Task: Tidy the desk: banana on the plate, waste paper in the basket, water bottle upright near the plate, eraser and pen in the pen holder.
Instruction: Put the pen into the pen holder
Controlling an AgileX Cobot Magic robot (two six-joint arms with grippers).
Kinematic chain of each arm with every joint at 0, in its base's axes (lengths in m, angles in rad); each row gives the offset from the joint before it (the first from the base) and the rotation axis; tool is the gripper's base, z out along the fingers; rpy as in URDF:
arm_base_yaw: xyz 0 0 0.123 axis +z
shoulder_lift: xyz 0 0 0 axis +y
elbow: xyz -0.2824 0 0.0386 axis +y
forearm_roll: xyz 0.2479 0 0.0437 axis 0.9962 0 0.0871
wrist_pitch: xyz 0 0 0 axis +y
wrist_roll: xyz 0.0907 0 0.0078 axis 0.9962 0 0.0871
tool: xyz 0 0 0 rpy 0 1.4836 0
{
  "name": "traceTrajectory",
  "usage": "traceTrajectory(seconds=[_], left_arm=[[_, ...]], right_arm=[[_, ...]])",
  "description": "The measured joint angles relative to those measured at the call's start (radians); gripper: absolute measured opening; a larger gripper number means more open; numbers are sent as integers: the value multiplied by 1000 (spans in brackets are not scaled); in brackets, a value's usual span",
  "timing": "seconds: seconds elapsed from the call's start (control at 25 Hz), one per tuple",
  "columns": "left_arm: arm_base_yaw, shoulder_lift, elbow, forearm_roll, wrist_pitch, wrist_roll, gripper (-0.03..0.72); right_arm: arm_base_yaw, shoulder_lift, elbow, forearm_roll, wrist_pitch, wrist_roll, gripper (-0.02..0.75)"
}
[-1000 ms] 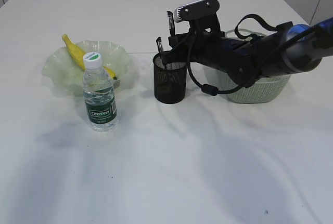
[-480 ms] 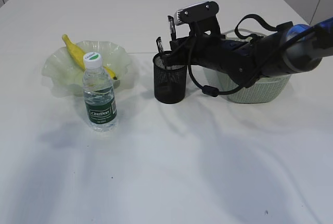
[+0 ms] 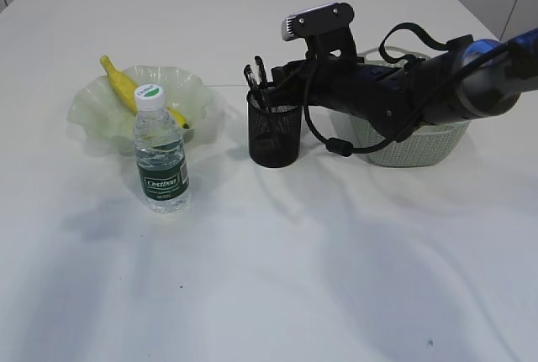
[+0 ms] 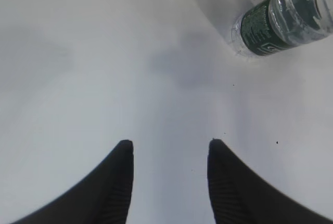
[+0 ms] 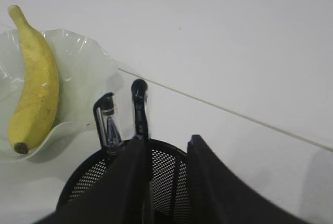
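Observation:
My right gripper [image 5: 166, 146] hangs over the black mesh pen holder [image 3: 274, 139], jaws open, with only mesh showing between them. Two pens [image 5: 139, 107] stand in the holder, and the dark one rises just past the tip of my left finger. The banana [image 3: 126, 89] lies on the wavy green plate [image 3: 92, 114]. In front of the plate the water bottle [image 3: 161, 156] stands upright. My left gripper [image 4: 170, 148] is open over the bare desk [image 4: 104, 78], with the bottle [image 4: 281, 18] at the upper right of its view. The waste paper and eraser are hidden.
The sage green basket [image 3: 420, 148] stands behind my right arm [image 3: 395, 93], which covers most of it. A seam [image 5: 234, 112] crosses the desk behind the pen holder. The left arm does not show in the exterior view.
My right gripper's jaws have opened. The pen that stood high beside the wrist camera has dropped lower into the pen holder. The left gripper has not moved.

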Motion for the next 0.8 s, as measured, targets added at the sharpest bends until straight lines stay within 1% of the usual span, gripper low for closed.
traceTrajectory(seconds=[0.16,0.28,0.8], left_arm=[[0,0,0,0,0,0,326],[0,0,0,-1,3,0,326],[0,0,0,-2,22,0,326]], right_arm=[[0,0,0,0,0,0,214],[0,-21,0,0,64,0,215],[0,-276,-2,-16,680,4,215]])
